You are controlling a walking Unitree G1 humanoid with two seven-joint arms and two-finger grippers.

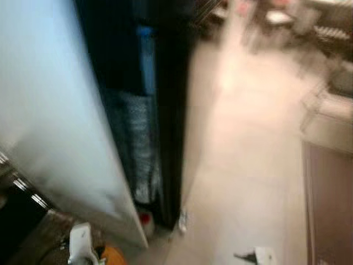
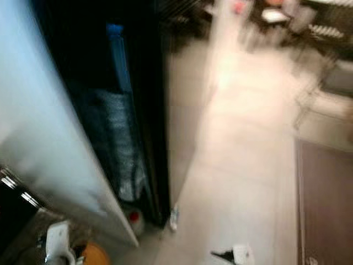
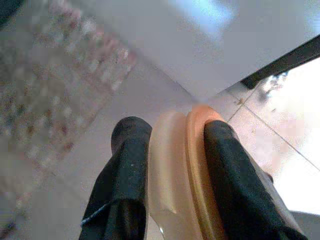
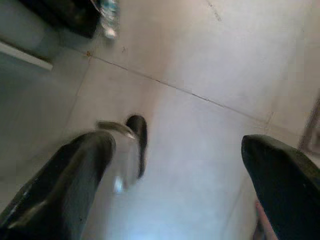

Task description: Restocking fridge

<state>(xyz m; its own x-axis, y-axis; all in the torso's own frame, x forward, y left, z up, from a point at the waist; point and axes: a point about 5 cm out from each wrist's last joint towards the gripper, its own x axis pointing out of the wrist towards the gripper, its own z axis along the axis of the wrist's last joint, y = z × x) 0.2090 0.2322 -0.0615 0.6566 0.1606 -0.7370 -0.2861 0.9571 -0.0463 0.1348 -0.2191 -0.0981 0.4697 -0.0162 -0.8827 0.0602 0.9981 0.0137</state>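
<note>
No legible labels; views blurred. Left gripper [image 3: 172, 150] clamps an orange-lidded container [image 3: 187, 180]. Right gripper [image 4: 175, 180] spread, empty. Fridge door [image 1: 49, 110] ajar; tiled floor [image 1: 242, 165] beside it.

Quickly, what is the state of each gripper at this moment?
Left gripper: closed on an orange-and-cream rimmed object; what it is cannot be told.
Right gripper: open, holding nothing, above the floor.

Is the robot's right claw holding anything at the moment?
No, the right claw is open, with its two black fingers wide apart and a small dark object showing against the pale tiled floor between them.
</note>
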